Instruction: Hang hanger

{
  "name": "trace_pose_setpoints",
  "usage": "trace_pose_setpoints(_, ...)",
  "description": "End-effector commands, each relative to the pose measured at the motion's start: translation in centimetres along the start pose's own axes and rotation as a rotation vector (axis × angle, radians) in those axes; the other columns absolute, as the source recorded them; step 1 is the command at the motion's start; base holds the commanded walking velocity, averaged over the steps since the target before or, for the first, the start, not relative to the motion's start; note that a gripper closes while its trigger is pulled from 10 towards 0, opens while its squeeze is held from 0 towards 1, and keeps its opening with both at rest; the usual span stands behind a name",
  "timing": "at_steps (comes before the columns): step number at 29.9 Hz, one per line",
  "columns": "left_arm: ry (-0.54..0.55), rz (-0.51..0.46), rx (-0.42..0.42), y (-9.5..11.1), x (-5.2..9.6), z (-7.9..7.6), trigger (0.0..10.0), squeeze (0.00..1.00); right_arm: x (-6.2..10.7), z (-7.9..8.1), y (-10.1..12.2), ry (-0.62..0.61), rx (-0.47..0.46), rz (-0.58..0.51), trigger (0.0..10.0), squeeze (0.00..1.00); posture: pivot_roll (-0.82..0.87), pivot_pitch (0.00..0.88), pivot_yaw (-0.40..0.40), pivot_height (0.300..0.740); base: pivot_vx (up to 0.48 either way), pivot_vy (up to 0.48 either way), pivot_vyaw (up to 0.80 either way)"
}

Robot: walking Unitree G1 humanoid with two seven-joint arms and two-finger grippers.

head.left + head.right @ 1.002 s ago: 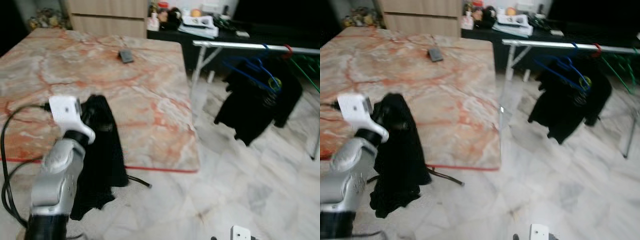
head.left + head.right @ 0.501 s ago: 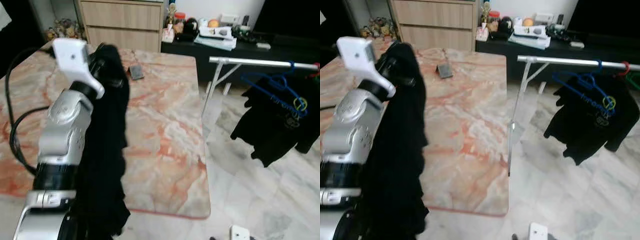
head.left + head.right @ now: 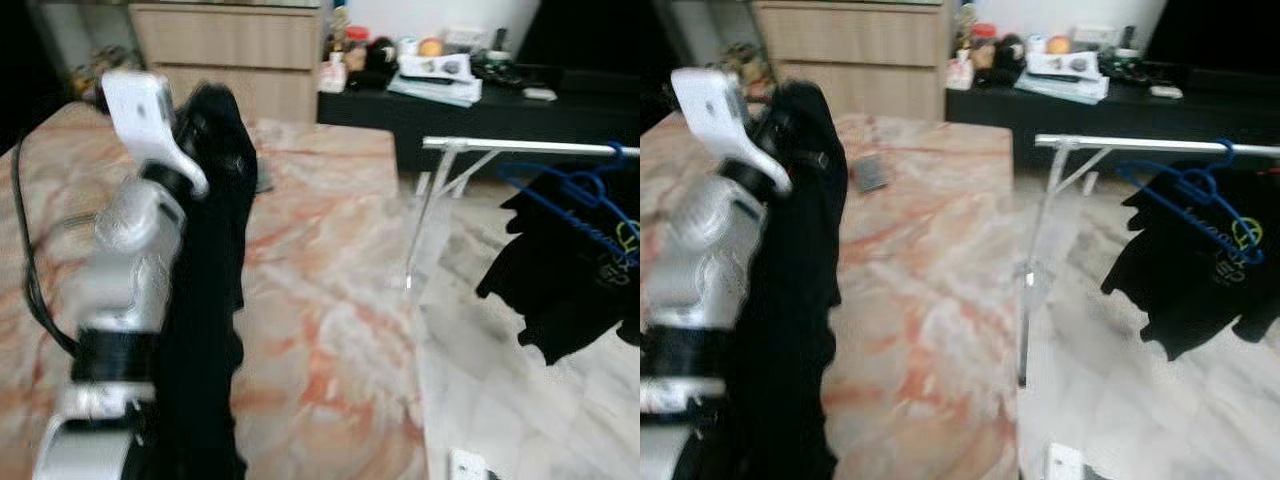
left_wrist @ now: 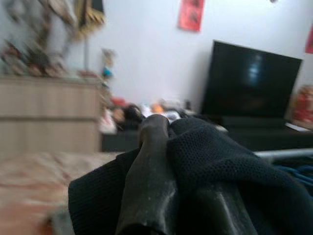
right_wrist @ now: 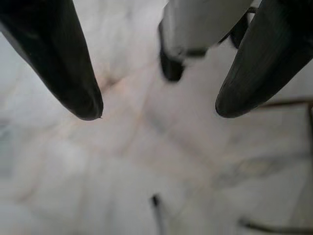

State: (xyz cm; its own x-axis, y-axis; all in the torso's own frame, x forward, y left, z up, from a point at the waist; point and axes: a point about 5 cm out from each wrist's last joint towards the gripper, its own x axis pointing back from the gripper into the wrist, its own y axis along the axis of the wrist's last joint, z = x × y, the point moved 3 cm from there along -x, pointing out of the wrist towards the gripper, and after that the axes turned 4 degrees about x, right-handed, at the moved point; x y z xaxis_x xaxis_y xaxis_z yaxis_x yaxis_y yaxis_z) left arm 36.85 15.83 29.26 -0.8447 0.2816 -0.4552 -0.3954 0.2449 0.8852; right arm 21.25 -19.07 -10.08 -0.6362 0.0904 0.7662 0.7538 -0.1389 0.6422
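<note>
My left gripper (image 3: 203,108) is raised in front of me, shut on a black garment (image 3: 205,300) that hangs down in a long drape along my silver arm. In the left wrist view the black cloth (image 4: 220,166) wraps over my fingers (image 4: 151,147); no hanger can be made out inside it. To the right runs a silver clothes rail (image 3: 520,147) carrying a blue hanger (image 3: 575,200) with a black shirt (image 3: 560,290). My right gripper (image 5: 157,111) hangs low, open, pointing at the pale floor.
A marble table (image 3: 330,300) with pink veins stands in front, a small dark object (image 3: 870,172) on its far part. Behind are wooden drawers (image 3: 230,45) and a black cluttered sideboard (image 3: 450,80). Pale tiled floor (image 3: 500,400) lies under the rail.
My left arm lifted the black garment from the table's near edge a little higher, and is still moving. The view has shifted, bringing the rail slightly nearer.
</note>
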Motion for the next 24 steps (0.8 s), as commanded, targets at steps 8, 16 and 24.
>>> trace_pose_setpoints(8, 0.032, 0.161, 0.062, -3.8, 5.5, -0.1, 10.0, 0.0, 0.2, 0.6, -1.3, 0.012, -0.001, 0.039, 10.0, 0.0, 0.05, 0.12, -0.02, 0.74, 0.0, 0.0, 0.0)
trace_pose_setpoints(16, 0.031, 0.356, 0.059, -7.2, 10.4, -0.4, 10.0, 0.0, 0.3, 0.5, -1.5, 0.012, 0.002, 0.042, 10.0, 0.0, 0.05, 0.116, -0.015, 0.74, 0.0, 0.0, 0.0)
trace_pose_setpoints(24, 0.005, 0.496, -0.012, -9.5, 13.4, -0.9, 10.0, 0.0, 0.2, 0.5, -1.4, 0.012, 0.005, 0.041, 10.0, 0.0, 0.05, 0.119, -0.015, 0.74, 0.0, 0.0, 0.0)
